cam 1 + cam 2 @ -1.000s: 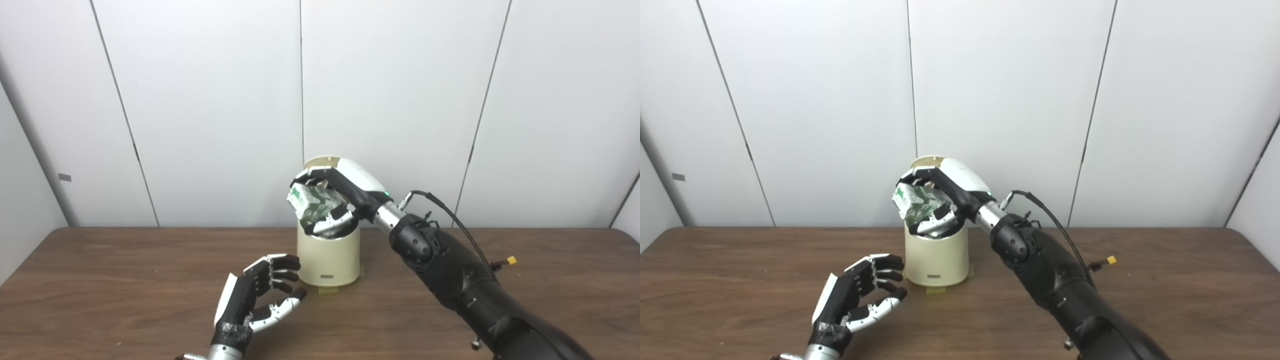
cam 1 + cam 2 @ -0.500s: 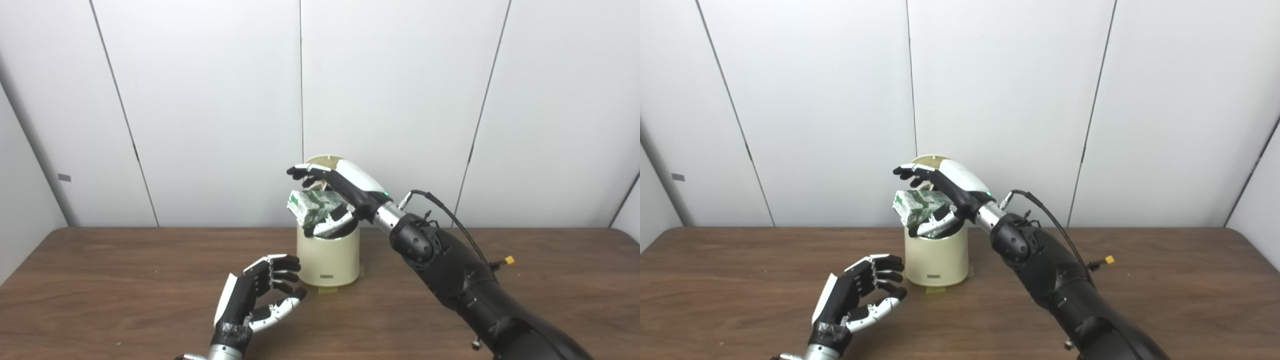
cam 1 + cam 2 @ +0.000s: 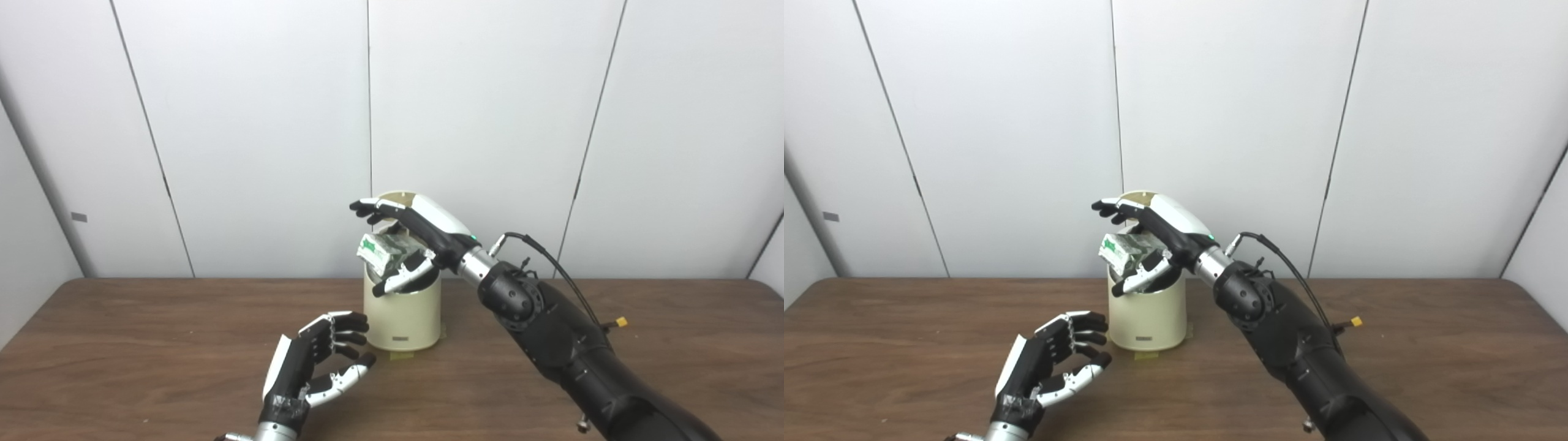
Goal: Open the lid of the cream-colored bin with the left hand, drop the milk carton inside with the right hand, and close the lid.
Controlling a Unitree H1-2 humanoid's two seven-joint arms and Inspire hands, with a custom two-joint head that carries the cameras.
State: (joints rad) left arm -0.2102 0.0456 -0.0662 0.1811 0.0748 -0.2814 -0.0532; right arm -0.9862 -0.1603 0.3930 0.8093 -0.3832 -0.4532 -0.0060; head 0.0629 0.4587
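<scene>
While the left hand (image 3: 313,361) waits low over the tabletop (image 3: 122,343), just in front of and to the left of the bin (image 3: 402,312), its fingers are loosely curled and apart, holding nothing. Its place there probably keeps it near the lid (image 3: 395,197) for closing without crossing the drop path. At centre, the cream bin stands with its lid tipped up behind the mouth, so the opening faces upward and forward. The carton (image 3: 387,252), green and white and crumpled, sits tilted at the mouth, its lower part seemingly below the rim; whether it rests on the rim or is falling cannot be told. Just right of it, the right hand (image 3: 411,245) is spread: fingers extended above the carton, thumb below, apparently no longer clamping it. This placement directly over the mouth lets the carton go straight down. By this reading, the drop is underway and closing remains. To the right, the forearm (image 3: 551,343) slants away over bare tabletop, leaving room to retreat; the raised lid close behind the fingers is the edge to avoid.
</scene>
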